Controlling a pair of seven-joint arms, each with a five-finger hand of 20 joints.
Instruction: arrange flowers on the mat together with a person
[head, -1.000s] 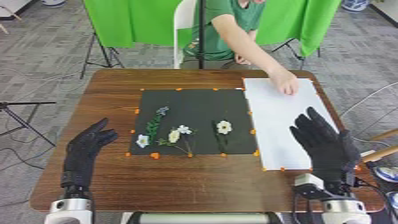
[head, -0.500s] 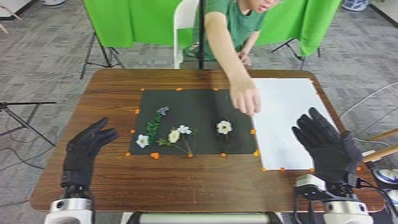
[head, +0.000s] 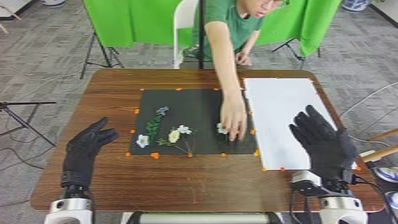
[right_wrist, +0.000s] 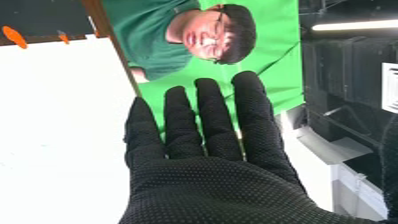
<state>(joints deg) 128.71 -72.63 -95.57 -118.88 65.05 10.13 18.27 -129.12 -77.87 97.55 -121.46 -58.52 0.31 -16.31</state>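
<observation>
In the head view, a person's hand (head: 234, 117) covers part of a white flower (head: 221, 129) on the black mat (head: 182, 110), right of other blooms (head: 174, 134). Your left hand (head: 80, 152) is partly closed, left of the mat; your right hand (head: 327, 150) is over the white sheet (head: 271, 110). In the right wrist view, your right hand (right_wrist: 213, 185) extends straight fingers.

Grey floor (head: 44, 65) is spreading around the brown table (head: 160, 187), a green cloth (head: 133, 25) is hanging behind a white chair (head: 185, 22) at twelve o'clock, a tripod (head: 32, 130) is standing at nine, and a strip light (right_wrist: 355, 25) is glowing in the right wrist view.
</observation>
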